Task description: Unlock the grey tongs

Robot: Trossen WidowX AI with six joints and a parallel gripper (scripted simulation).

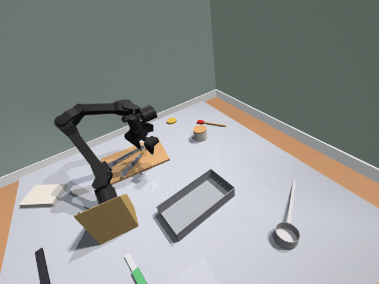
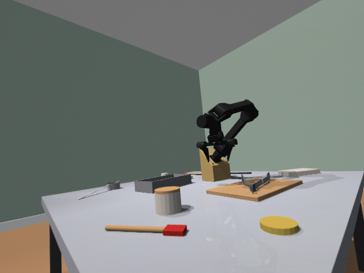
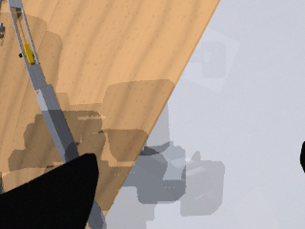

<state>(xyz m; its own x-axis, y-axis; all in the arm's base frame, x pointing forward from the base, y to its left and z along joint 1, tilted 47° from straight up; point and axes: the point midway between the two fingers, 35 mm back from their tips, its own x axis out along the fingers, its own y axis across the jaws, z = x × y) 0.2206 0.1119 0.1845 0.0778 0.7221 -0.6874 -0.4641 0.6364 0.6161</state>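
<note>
We see the grey metal tongs (image 1: 127,170) (image 2: 258,186) (image 3: 56,124) lying spread on the brown wooden board (image 1: 159,155) (image 2: 232,191) (image 3: 133,57), seemingly unlocked, the black gripper (image 1: 145,149) (image 2: 218,160) (image 3: 205,159) wide apart, empty; in our top view, the dark-grey roasting tin (image 1: 206,215) (image 2: 144,187) sits at six o'clock. Only withdrawal likely remains.

Counted one arm (image 1: 82,147) (image 2: 239,126), one gripper (image 1: 145,149) (image 2: 218,160) (image 3: 205,159), one pair of tongs (image 1: 131,153) (image 2: 260,183) (image 3: 54,126) and one wooden board (image 1: 159,155) (image 2: 229,190) (image 3: 138,48), towards nine o'clock from the top view's centre. Tallied one roasting tin (image 1: 205,215) (image 2: 144,186) at six, one yellow disc (image 1: 172,120) (image 2: 278,225) at eleven, one orange-topped jar (image 1: 200,136) (image 2: 168,202) near one, one long-handled cup (image 1: 287,242) (image 2: 114,185) between four and five, one tan block (image 1: 106,221) (image 2: 220,172) at eight, and one pale slab (image 1: 38,194) (image 2: 300,172) between eight and nine.
</note>
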